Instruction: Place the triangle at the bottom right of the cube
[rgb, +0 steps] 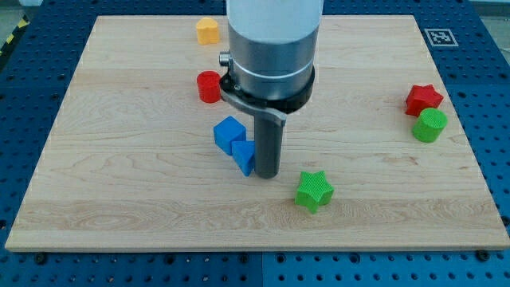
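Surface: pale wooden board [119, 183] lying on a blue perforated bench [494, 119], which shows around every edge.
Arm: grey and white cylinder [271, 48] coming down from the view's top, its upper part cut off by the frame; it hides the board behind it.
Pincer: none fitted; the arm ends in a dark rod holding nothing, and my tip [266, 176] rests on the board.
Writing: black-and-white square marker [438, 37] at the board's top right corner; pattern too small to read.
Blue cube [229, 133]: up and to the view's left of my tip, close by.
Blue triangle [245, 156]: just left of my tip, seemingly touching the rod; it sits against the cube's lower right. Its right edge is hidden by the rod, so its long axis is hard to judge.
Green star [314, 190]: near, down-right of my tip.
Red cylinder [209, 86]: up-left, beyond the cube.
Yellow block [207, 30]: far up-left; shape unclear.
Red star [423, 99], green cylinder [430, 125]: well apart, far right, touching each other.
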Motion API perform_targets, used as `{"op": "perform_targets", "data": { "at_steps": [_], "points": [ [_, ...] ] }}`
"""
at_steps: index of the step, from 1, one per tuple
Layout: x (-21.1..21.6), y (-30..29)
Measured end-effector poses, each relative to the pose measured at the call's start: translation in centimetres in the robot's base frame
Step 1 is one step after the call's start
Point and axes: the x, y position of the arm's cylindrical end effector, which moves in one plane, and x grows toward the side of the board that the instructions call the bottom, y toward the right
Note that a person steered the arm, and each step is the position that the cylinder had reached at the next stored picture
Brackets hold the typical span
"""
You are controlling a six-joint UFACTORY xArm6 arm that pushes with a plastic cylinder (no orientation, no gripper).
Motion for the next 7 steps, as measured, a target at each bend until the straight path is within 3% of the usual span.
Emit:
{"op": "perform_targets", "data": {
  "at_steps": [7],
  "points": [
    [2.1,0.5]
  ]
}}
